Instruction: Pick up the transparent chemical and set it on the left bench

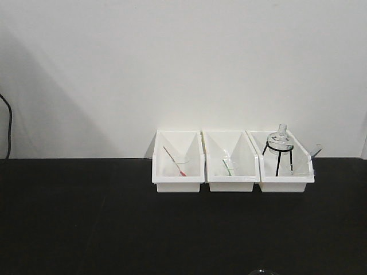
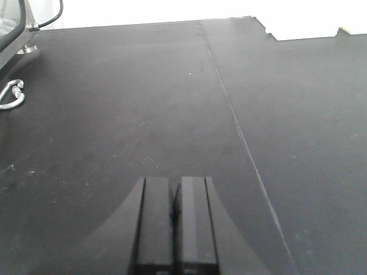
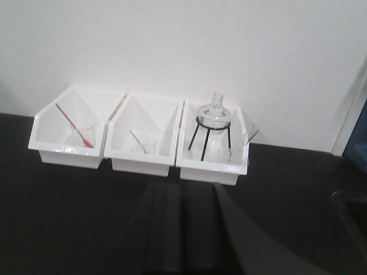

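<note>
The black left bench [image 1: 86, 217] runs along a white wall and bears three white bins. The right bin [image 1: 287, 184] holds a clear glass flask [image 1: 280, 139] on a black tripod and a clear beaker with a clear rod [image 1: 305, 163]. These also show in the right wrist view: the flask [image 3: 214, 112] and the clear beaker [image 3: 242, 146]. My right gripper [image 3: 182, 192] is shut and empty, high over the bench just in front of the middle and right bins. My left gripper [image 2: 175, 183] is shut and empty over bare black benchtop [image 2: 114, 114].
The left bin [image 1: 178, 183] holds a beaker with a red rod [image 3: 74, 126]. The middle bin [image 1: 231, 184] holds a beaker with a green rod [image 3: 143, 143]. A metal hook [image 2: 11, 94] and a cable [image 2: 49, 20] sit at the far left of the left wrist view.
</note>
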`<state>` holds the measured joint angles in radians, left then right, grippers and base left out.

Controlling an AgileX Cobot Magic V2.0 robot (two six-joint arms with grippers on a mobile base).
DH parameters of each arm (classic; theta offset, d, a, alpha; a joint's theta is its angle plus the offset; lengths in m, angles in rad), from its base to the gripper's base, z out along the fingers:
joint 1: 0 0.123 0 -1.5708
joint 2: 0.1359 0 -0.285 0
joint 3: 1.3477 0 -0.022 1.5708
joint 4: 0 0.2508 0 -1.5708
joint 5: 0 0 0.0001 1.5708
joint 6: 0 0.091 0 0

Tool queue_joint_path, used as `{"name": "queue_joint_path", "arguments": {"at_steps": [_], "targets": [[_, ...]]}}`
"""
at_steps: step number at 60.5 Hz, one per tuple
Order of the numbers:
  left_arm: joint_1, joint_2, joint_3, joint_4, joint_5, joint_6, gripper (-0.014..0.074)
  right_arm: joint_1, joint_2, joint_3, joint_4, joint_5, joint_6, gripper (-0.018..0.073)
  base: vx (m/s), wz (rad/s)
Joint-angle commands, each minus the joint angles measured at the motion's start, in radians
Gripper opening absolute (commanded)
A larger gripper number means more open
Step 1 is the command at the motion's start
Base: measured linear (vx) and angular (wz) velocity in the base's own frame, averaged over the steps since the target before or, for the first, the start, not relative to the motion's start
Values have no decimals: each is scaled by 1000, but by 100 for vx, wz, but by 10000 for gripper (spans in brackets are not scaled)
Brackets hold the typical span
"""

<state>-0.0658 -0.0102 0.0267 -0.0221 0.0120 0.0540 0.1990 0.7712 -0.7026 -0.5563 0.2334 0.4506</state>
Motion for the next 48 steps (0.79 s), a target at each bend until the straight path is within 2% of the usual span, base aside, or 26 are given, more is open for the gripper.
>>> {"name": "queue_joint_path", "arguments": {"at_steps": [1, 7, 10, 13, 21, 27, 40, 48], "targets": [[-2, -19, 16, -1, -78, -8, -3, -16, -27, -5, 203, -44, -237, -7, 0, 0], [-2, -19, 16, -1, -78, -8, -3, -37, -74, 81, 423, -95, -459, -7, 0, 0], [-2, -19, 16, -1, -78, -8, -3, -52, -115, 156, 489, -141, -501, -7, 0, 0], [-2, -19, 16, -1, -78, -8, -3, -68, -174, 230, 518, -192, -496, -7, 0, 0], [-2, -19, 16, -1, -78, -8, -3, -139, -341, 433, 506, -304, -364, -7, 0, 0], [-2, -19, 16, -1, -78, -8, -3, -195, -467, 559, 468, -316, -287, -7, 0, 0], [-2, -19, 16, -1, -78, -8, -3, -222, -719, 735, 467, -312, -263, -7, 0, 0], [-2, -19, 16, -1, -78, -8, -3, -222, -796, 740, 473, -264, -262, -7, 0, 0]]}}
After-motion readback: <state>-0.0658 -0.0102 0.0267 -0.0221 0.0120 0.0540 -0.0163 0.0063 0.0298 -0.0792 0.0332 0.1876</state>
